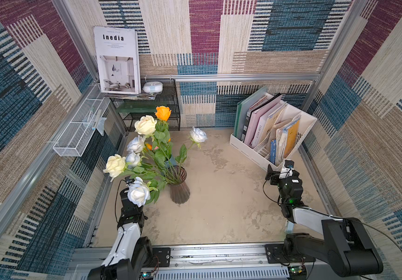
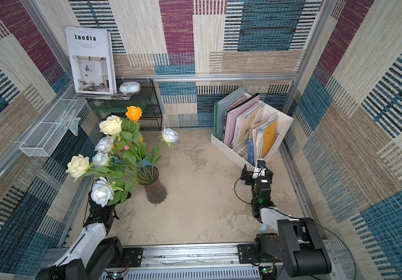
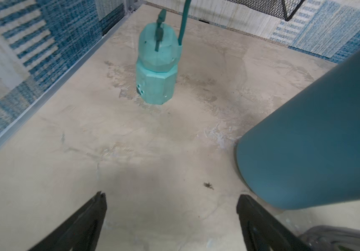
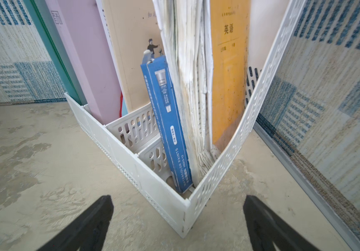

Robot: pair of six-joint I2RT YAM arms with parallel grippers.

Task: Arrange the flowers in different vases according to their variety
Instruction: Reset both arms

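Left gripper (image 3: 170, 195) and right gripper (image 4: 178, 197) are hanging wide open, empty; I'm advising left moves low, ducking the white rose (image 1: 138, 191) overhead, not bumping the blue vase (image 3: 305, 141) beside it.

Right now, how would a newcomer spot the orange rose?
Find the black wire shelf at the back wall. In the bunch of roses before it, the orange rose is the bloom nearest the shelf. No other rose in full view is orange; its neighbours are cream or pale blue.

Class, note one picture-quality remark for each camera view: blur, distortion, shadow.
In both top views, wide-angle distortion splays the walls outward; in the left wrist view, the watering can looks soft; in the right wrist view, the paint box lettering reads sharp.
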